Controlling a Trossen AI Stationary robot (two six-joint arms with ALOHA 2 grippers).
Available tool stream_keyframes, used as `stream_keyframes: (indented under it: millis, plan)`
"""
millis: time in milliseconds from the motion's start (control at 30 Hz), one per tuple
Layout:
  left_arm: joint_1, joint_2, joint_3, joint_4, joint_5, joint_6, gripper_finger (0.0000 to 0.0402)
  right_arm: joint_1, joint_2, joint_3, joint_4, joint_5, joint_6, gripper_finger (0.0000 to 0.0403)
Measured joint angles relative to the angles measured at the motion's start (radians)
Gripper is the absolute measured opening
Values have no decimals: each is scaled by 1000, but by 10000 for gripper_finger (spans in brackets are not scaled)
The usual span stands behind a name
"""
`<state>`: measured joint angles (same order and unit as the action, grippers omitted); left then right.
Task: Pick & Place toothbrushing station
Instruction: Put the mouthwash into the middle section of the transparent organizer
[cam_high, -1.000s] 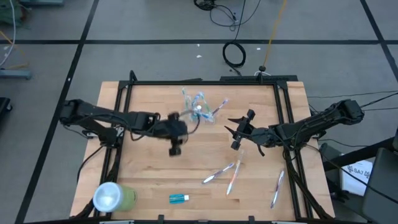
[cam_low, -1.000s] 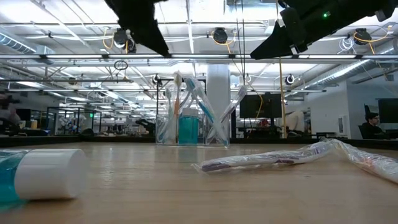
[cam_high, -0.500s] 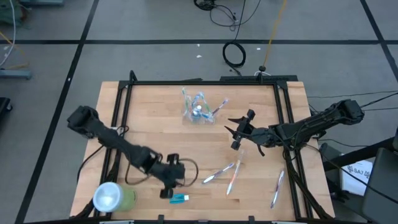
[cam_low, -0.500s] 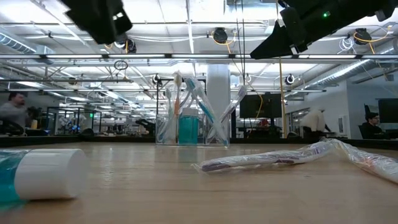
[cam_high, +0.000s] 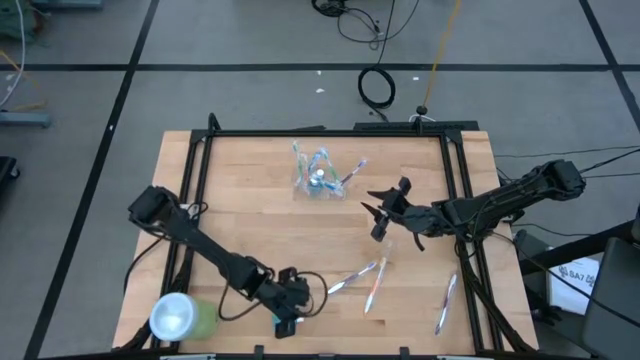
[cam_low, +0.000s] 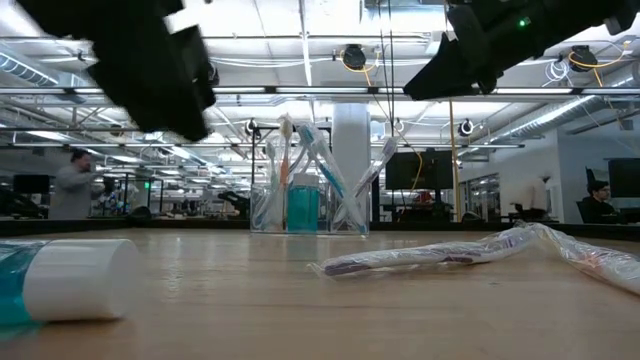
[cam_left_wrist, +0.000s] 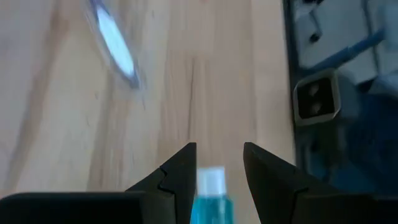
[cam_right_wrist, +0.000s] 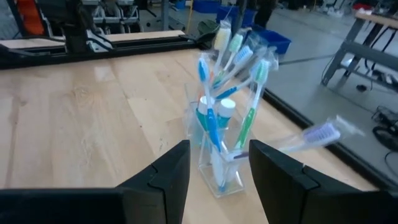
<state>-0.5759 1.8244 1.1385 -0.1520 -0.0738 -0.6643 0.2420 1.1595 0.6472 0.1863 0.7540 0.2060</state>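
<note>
While low, left claw (cam_high: 287, 318) open-fingered.

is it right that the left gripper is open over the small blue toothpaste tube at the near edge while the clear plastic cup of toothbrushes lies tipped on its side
Not quite. The clear plastic cup stands upright, as the low view shows. The rest holds: the left gripper is open over the small blue toothpaste tube at the table's near edge.

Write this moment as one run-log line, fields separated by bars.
left gripper: open, over toothpaste tube at near edge | right gripper: open, idle, facing clear cup | cup: upright, holds toothbrushes
</note>
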Motion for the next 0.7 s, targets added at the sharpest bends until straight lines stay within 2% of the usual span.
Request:
stream_keyframes:
  millis: [167, 433, 567, 700]
  plan:
    - [-24, 45, 0, -11, -9, 15, 144, 0, 0, 0, -46, -1, 93, 155]
    - [-65, 98, 0, -9, -82, 4, 192, 0, 0, -37, -69, -29, 160, 155]
    - [-77, 138, 0, 1, -87, 1, 203, 0, 0, -103, 5, -68, 152, 155]
    - [-79, 156, 3, 8, -99, 18, 202, 0, 0, -167, 156, -76, 137, 155]
